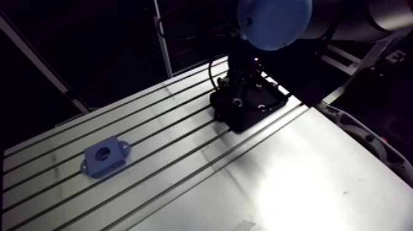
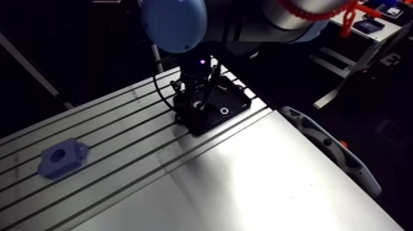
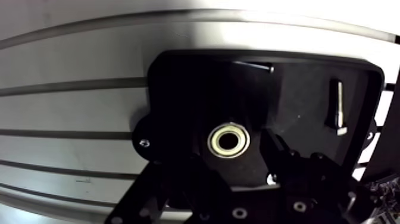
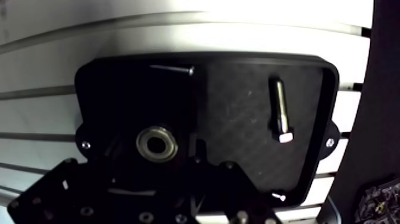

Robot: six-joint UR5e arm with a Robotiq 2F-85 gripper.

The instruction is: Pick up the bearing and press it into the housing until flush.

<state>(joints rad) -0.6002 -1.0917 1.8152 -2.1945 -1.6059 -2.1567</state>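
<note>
You see big round joint cap [image 1: 275, 21]: light blue, smooth, shiny. Next to it, thick tube link [image 2: 261, 15]: pale grey, round like pipe. You see wrist [image 1: 241, 70]: all black, blocky. Tiny pink light [image 2: 201, 61] glows on it. Up close, gripper [image 3: 233, 156] black too, with two flat dark fingers [image 3: 278, 156]. You spot small round silver screws [image 3: 299, 207] dotted on its base.
</note>
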